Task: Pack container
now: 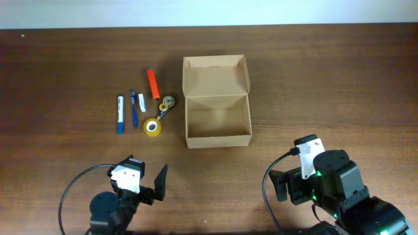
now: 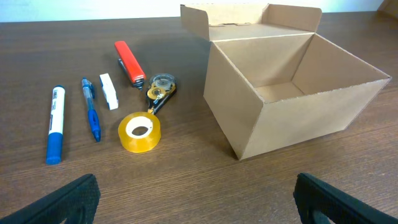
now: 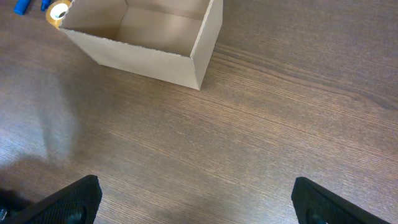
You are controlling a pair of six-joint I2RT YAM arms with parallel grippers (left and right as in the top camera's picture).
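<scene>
Container [image 1: 217,124], a plain tan cardboard box, stands at the middle of the bench [image 1: 326,78] with its flap lid [image 1: 215,73] folded back toward the far side and its inside bare. The bench is dark brown wood with a fine lengthwise grain and a dull sheen. Beyond its far edge runs a pale strip [image 1: 196,10]; whether that is wall or floor cannot be told.

To the left of the container, apart from it, lie a blue marker [image 1: 120,114], a blue pen [image 1: 133,108], a small white piece [image 1: 142,102], an orange-red stick [image 1: 153,83], a small tape dispenser [image 1: 167,103] and a yellow tape roll [image 1: 152,128].

The left gripper [image 2: 199,202] hangs near the bench's near edge, its fingers spread wide with nothing between them, facing the small things and the container's left front corner. The right gripper [image 3: 199,202] is at the near right, likewise spread wide and holding nothing, over bare wood with the container's right front corner ahead of it.
</scene>
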